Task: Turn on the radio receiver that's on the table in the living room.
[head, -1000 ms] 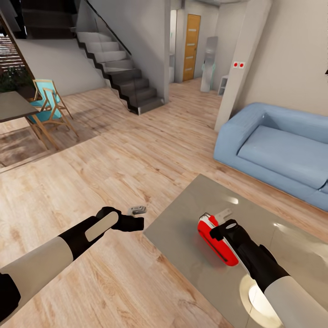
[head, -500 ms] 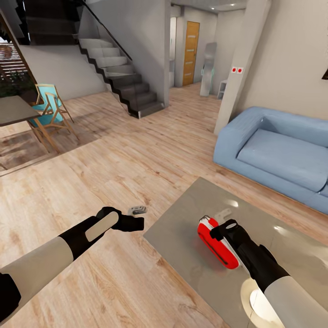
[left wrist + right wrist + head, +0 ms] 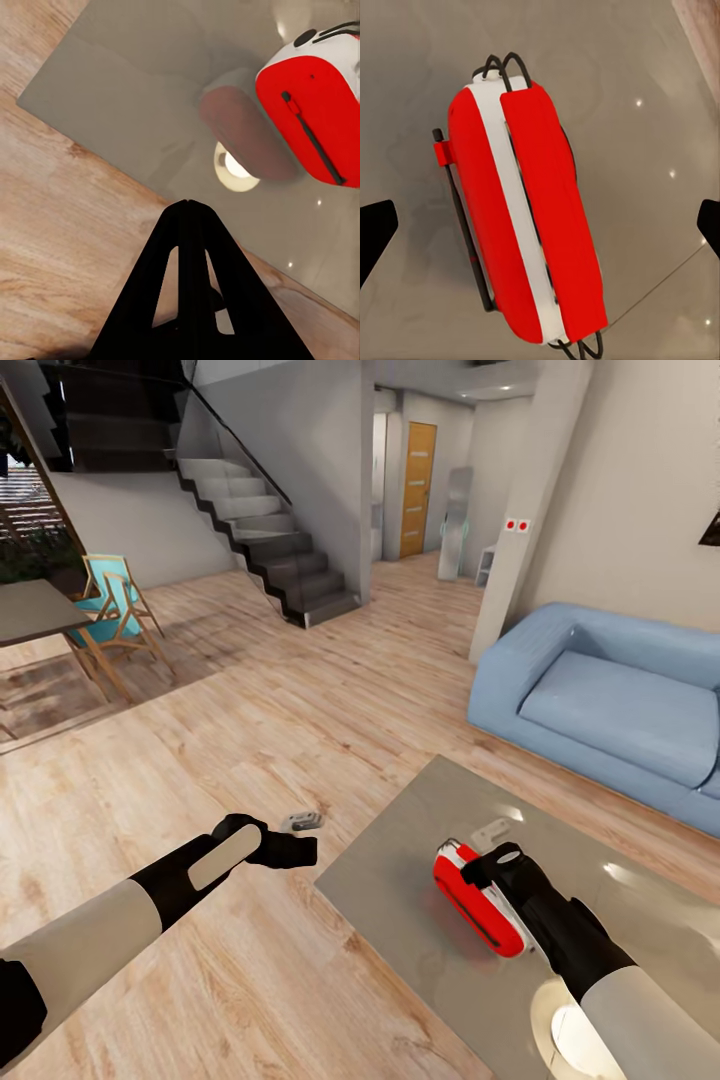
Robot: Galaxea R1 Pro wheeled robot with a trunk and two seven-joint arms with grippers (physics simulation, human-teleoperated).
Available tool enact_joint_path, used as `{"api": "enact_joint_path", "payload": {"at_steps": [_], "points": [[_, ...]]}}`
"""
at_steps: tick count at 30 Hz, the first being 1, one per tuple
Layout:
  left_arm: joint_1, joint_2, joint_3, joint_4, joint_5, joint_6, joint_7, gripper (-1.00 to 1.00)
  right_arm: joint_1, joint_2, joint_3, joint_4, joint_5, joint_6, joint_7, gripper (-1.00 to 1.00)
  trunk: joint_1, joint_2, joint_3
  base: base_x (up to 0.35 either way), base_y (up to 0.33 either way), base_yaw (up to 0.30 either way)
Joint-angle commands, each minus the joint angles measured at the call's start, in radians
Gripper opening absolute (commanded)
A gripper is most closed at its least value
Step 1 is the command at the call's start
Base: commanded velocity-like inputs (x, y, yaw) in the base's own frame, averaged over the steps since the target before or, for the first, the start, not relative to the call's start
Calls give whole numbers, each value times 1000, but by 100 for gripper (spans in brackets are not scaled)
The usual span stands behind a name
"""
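- Radio receiver (image 3: 478, 908): bright red body with a white band, standing upright on the glossy grey-beige surface (image 3: 400, 860) of the low table, toward that surface's near-left part; a thin dark rod runs along one long edge, seen in the right wrist view (image 3: 529, 225).
- Right gripper (image 3: 487, 868): positioned directly over the receiver's middle. In the right wrist view the two dark fingers (image 3: 375, 232) sit at opposite edges of the picture, spread wide, with the receiver between and beyond them. Contact with the receiver cannot be confirmed.
- Left gripper (image 3: 300, 850): held above the wood plank floor (image 3: 250, 740), just left of the surface's near-left edge. In the left wrist view its fingers (image 3: 189, 247) are pressed together to a point, pinching nothing; the receiver (image 3: 315, 112) and its reddish reflection lie beyond them.
- Small grey object (image 3: 301, 821): on or just above the floor beside the left gripper; identity cannot be told.
- Surroundings: blue sofa (image 3: 610, 710) far right of the surface; dark staircase (image 3: 260, 530) at far left; orange door (image 3: 419, 475) down the hallway; folding chair (image 3: 115, 610) beside a darker table (image 3: 30, 610) at far left.
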Motion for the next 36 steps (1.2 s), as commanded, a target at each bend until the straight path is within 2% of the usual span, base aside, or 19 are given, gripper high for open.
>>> {"api": "enact_joint_path", "payload": {"at_steps": [1, 28, 32, 36], "points": [[0, 0, 0, 0, 0, 0, 0, -100, 0, 0, 0, 0, 0, 0, 0, 100, 0, 0, 2, 0, 0, 0], [0, -11, -1, 1, 0, -1, 0, -100, 4, -2, 0, 0, -4, -1, 0, 100, 0, 0, 44, 0, 0, 0], [0, -13, -1, 2, 3, -1, -2, -100, 7, -5, 0, -1, -41, 0, 0, 100, 0, 0, 50, 0, 0, 0], [0, -14, 0, 1, 6, 3, -3, -100, 7, -23, 0, -3, -84, 0, 1, 100, 0, 0, 57, 0, 0, 0]]}}
